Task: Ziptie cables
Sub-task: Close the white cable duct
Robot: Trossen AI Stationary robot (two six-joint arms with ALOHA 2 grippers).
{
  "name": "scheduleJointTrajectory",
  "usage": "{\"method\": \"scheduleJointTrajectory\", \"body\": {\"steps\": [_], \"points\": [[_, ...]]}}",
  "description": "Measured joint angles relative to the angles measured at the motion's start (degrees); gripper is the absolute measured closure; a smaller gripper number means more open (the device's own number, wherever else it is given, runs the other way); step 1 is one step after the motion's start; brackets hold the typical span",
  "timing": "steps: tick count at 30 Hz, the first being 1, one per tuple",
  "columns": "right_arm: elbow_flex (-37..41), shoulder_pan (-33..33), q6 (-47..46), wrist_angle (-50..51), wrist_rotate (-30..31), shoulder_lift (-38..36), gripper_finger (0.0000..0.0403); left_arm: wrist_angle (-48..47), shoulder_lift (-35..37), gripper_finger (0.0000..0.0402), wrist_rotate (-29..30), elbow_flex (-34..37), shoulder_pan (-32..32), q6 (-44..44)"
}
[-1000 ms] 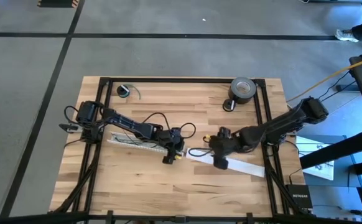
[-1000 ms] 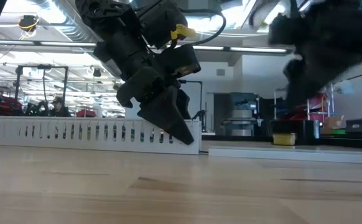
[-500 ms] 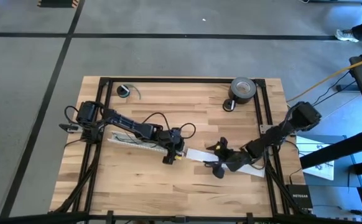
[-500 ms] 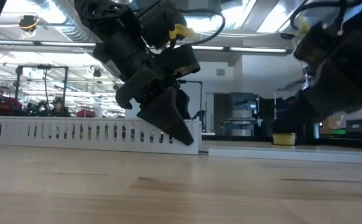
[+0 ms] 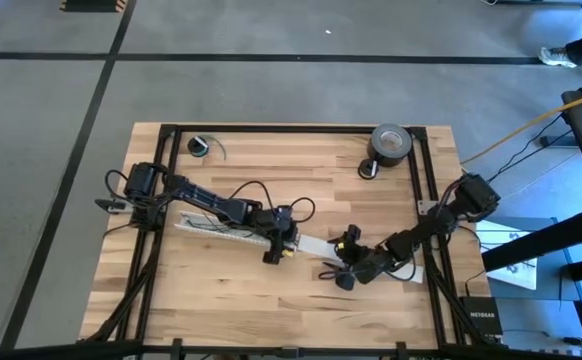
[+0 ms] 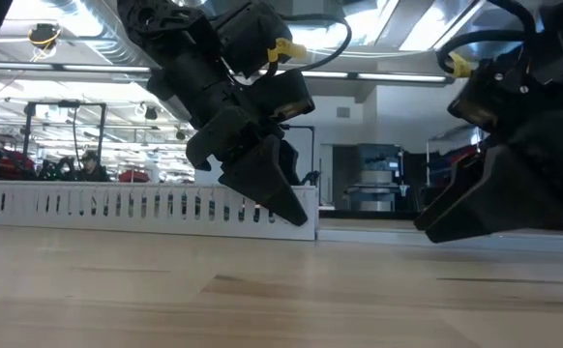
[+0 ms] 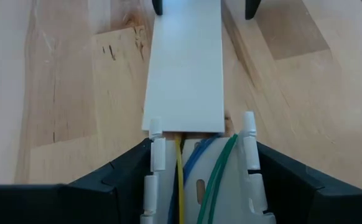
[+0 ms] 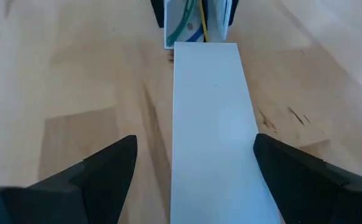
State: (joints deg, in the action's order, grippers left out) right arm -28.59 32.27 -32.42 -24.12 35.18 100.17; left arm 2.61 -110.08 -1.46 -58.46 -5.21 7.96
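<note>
- In the low view, the bare pale wooden table fills the lower half of the frame.
- At the right of that view the right gripper hangs just above the wood. In the right wrist view its two dark fingers stand wide apart, one on each side of a flat white plastic cover strip, and touch nothing.
- In the high view this right gripper sits low and right of centre, over the middle of the flat white cover strip, its arm running up to the right edge of the table.
- Left of centre in the low view the left gripper points down at the end of a long white slotted plastic channel.
- In the left wrist view its fingers are closed on the channel's two side walls. The cables, thin yellow, blue and green wires, lie inside the channel between those walls, their ends at the butt end of the white cover.
- In the high view the left gripper is near the table's middle, and the channel runs from it up and leftward.
- Farther off, at the upper right of the table, stands a grey roll of tape.
- At the upper left lies a small dark coil with a green wire.
</note>
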Motion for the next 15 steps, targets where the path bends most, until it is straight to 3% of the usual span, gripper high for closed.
{"method": "scheduleJointTrajectory", "body": {"steps": [5, 11, 15], "points": [[-0.87, -0.04, 3.6, 1.38, -0.17, -2.69, 0.0089, -0.02, 0.0, 0.0176, -0.04, 0.0, 0.01, -0.03], [-2.7, -0.05, 7.64, 3.36, 4.27, -4.84, 0.0089, -0.03, 0.0, 0.0176, 0.0, 0.0, -0.01, -0.01], [-2.1, -0.96, 3.44, 7.45, -0.39, -1.97, 0.0092, -0.07, 0.0, 0.0176, -0.01, -0.02, 0.0, -0.01]]}}
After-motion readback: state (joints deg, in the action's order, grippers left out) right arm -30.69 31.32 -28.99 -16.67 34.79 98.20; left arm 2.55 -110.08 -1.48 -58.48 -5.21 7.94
